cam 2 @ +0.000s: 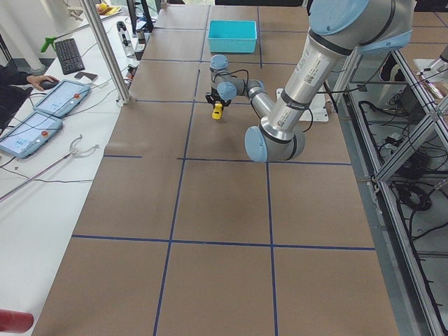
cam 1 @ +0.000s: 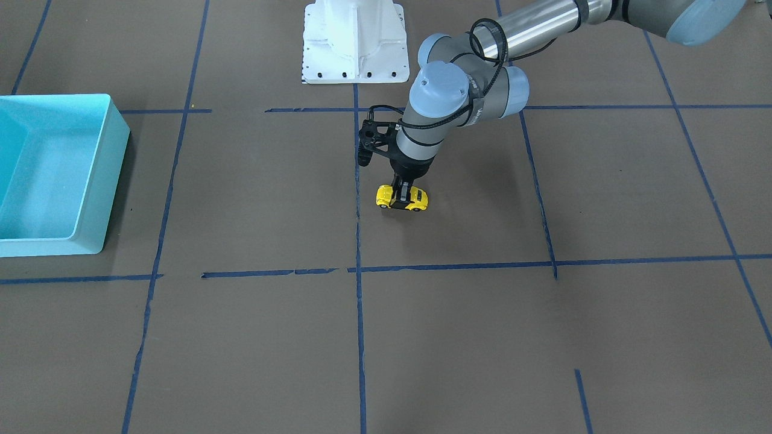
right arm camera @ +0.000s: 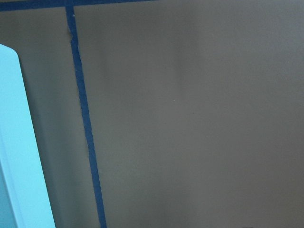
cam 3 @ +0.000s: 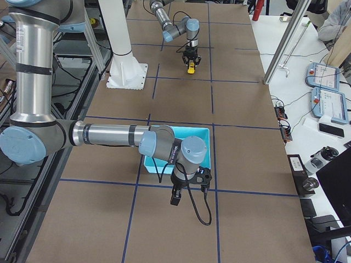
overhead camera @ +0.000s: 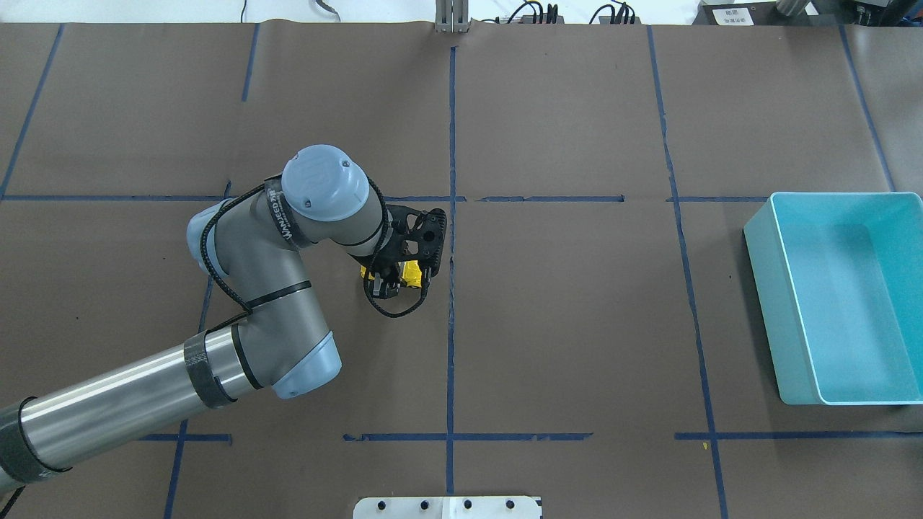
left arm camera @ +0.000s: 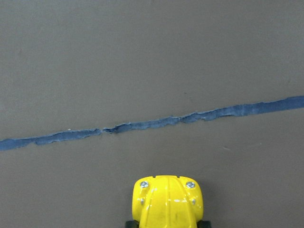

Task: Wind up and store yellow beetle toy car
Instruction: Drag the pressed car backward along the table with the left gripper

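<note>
Yellow beetle toy car [left arm camera: 167,202] sits wheels-down, left gripper [cam 1: 403,198] clamped across its middle, seemingly for pull-back winding; the right gripper [cam 3: 175,200] is parted.

Wrist strap [overhead camera: 287,216]: perhaps "WANJEED" (blurred)

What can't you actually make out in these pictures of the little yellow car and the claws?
1. The yellow beetle toy car: left wrist view, rear cut off by the bottom edge.
2. The car's body, overhead view: mostly hidden beneath the left claw.
</note>
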Controlling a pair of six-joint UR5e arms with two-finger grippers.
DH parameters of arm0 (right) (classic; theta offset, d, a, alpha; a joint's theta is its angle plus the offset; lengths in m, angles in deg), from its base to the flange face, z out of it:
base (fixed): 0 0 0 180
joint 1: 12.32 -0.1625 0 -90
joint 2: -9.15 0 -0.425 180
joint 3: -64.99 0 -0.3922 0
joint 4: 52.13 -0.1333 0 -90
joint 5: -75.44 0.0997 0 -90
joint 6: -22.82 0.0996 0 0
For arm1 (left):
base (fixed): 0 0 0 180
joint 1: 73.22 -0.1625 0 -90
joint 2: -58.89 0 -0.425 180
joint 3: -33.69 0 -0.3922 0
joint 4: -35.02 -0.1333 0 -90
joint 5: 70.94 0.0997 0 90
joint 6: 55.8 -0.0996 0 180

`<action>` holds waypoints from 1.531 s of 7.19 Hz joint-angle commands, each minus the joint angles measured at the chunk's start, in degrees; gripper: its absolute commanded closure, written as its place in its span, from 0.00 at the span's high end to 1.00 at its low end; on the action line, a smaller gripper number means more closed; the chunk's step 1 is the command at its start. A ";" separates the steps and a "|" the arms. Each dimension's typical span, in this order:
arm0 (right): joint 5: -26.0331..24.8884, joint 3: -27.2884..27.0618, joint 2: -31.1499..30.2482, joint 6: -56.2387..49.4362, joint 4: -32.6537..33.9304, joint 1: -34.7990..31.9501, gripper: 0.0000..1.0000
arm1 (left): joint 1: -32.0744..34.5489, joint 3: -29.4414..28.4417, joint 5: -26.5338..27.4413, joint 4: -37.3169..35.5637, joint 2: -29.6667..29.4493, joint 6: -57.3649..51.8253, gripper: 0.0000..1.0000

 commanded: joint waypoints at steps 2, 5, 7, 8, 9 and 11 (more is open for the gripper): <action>0.00 0.00 0.00 0.00 0.02 0.00 1.00 | 0.34 -0.14 -0.03 9.57 2.93 2.58 0.00; 0.00 0.00 0.00 0.00 0.02 -0.09 1.00 | 0.42 -0.41 -4.07 15.15 4.71 4.96 0.00; 0.00 0.00 0.00 0.00 0.02 0.00 1.00 | 0.42 -0.85 -4.69 15.77 4.71 5.05 0.00; 0.00 0.00 0.00 0.00 0.02 -0.09 1.00 | 0.42 -1.02 -4.78 15.86 4.71 5.05 0.00; 0.00 0.00 0.00 0.00 0.02 0.00 1.00 | 0.42 -1.02 -4.78 16.03 4.71 5.14 0.00; 0.00 0.00 0.00 0.00 0.02 0.00 1.00 | 0.69 -1.29 -6.09 16.30 4.80 7.60 0.00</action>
